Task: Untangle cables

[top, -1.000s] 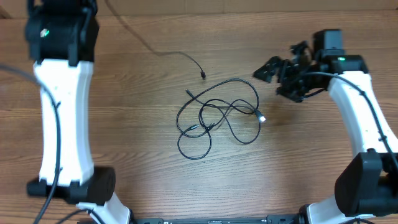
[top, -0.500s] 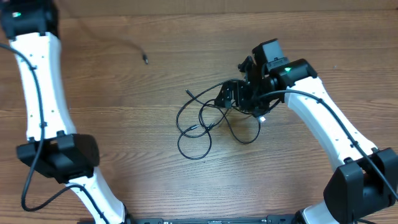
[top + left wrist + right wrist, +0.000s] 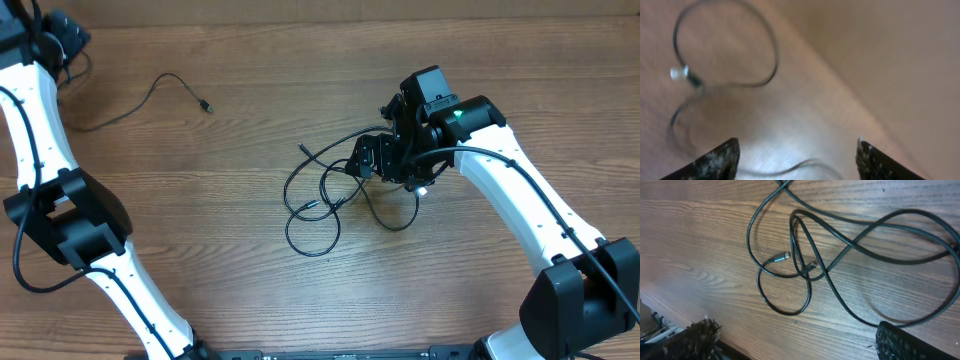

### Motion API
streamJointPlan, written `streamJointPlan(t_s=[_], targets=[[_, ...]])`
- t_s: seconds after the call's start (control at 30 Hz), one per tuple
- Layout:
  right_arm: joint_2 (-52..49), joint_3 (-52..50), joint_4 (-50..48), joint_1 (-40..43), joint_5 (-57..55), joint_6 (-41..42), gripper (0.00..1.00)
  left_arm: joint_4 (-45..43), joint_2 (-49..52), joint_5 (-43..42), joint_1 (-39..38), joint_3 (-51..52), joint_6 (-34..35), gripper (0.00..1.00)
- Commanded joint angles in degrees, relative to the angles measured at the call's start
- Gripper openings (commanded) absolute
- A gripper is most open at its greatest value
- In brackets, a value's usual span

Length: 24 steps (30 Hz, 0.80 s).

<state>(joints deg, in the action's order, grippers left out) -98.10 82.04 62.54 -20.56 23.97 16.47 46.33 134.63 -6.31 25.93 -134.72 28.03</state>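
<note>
Would grip only air here by closing the right gripper (image 3: 796,332), spread wide at the 3 o'clock edge of the tangled cables (image 3: 335,200) mid-table, above two crossing strands, with the left gripper (image 3: 796,155) also spread at 10 o'clock.

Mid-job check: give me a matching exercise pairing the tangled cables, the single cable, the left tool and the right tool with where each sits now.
Things:
1. tangled cables
2. single cable
3. left tool
4. right tool

Places:
A. top-left corner of the overhead view
B. mid-table, looped over one another
C. open, over the tangle's right side
D. lying apart, left of the tangle

Pairs: 1-B, 2-D, 3-A, 4-C
</note>
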Motion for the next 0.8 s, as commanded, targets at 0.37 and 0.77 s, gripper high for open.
streamJointPlan(t_s=[0.37, 0.77], targets=[[0.35, 0.44, 0.7, -0.39, -0.37, -0.26, 1.0, 12.66, 3.3, 16.11, 2.99, 3.65, -14.75, 0.86], [0.35, 0.39, 2.71, -0.39, -0.37, -0.2, 1.0, 2.89, 13.27, 11.28, 3.85, 4.13, -14.75, 0.81]])
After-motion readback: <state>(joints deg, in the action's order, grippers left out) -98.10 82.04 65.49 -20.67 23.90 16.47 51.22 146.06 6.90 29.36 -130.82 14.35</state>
